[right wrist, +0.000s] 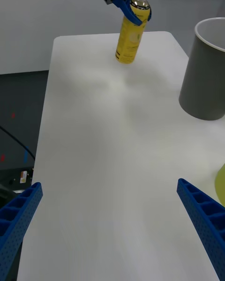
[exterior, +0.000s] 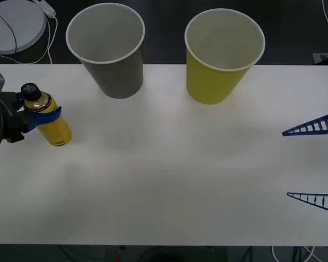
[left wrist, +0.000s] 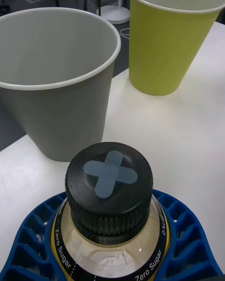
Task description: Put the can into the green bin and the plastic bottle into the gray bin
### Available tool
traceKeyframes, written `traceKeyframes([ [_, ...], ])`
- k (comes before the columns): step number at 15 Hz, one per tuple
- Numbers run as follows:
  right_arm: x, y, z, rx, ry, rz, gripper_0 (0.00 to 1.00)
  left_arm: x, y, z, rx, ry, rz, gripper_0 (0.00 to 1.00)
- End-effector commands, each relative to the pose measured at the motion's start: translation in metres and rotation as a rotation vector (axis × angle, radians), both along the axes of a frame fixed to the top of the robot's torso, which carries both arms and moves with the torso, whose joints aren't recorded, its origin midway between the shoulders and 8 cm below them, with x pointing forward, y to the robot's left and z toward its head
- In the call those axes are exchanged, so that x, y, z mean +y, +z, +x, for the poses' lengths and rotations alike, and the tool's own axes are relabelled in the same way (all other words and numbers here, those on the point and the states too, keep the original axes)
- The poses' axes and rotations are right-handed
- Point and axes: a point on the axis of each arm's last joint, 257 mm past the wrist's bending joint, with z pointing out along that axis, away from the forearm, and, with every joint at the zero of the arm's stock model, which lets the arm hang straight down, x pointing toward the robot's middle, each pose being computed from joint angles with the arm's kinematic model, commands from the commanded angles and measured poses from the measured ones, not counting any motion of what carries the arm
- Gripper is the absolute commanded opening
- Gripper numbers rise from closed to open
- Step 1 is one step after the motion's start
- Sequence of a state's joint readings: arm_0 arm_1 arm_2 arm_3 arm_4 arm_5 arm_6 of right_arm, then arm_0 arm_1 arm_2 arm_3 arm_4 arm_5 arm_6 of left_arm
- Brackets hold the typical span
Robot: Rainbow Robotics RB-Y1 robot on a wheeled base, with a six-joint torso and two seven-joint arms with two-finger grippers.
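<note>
White table (exterior: 169,180): left gripper (exterior: 41,115) clamps plastic bottle (exterior: 50,121) by its upper body, tilted, near gray bin (exterior: 112,49). Right gripper (exterior: 311,164) gapes, idle. Risk: swinging bottle tips the bin.

The left end effector (exterior: 39,114) is showing blue fingers (left wrist: 33,243) moulded as an open lattice of ribbed cells, curving like two halves of a collar. Just behind them, a black housing is carrying the fingers, with a grey block and a dark cable sitting behind that. The right end effector (exterior: 311,162) is showing two long blue fingers (right wrist: 201,215), each tapering to a sharp point and built like a ladder, with short cross-ribs dividing hollow cells along its length.
</note>
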State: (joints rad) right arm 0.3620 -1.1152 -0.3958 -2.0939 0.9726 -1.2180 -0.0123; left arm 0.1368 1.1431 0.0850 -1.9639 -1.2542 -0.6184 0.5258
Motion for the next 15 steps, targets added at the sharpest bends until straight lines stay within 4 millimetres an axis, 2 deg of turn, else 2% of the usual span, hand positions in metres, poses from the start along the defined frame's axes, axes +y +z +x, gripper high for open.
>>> traceKeyframes([
  [1, 0.000, 0.000, 0.000, 0.000, 0.000, 0.000, 1.00, 0.005, 0.010, 0.000, 0.030, 0.017, 0.016, 0.00],
  [4, 0.000, 0.000, 0.000, 0.000, 0.000, 0.000, 1.00, 0.012, 0.022, -0.002, 0.076, 0.013, 0.061, 0.00],
  [8, 0.000, 0.000, 0.000, 0.000, 0.000, 0.000, 1.00, 0.033, 0.049, -0.008, 0.141, 0.024, 0.172, 0.00],
  [15, 0.000, 0.000, 0.000, 0.000, 0.000, 0.000, 1.00, 0.051, 0.082, -0.003, 0.226, 0.046, 0.282, 0.00],
])
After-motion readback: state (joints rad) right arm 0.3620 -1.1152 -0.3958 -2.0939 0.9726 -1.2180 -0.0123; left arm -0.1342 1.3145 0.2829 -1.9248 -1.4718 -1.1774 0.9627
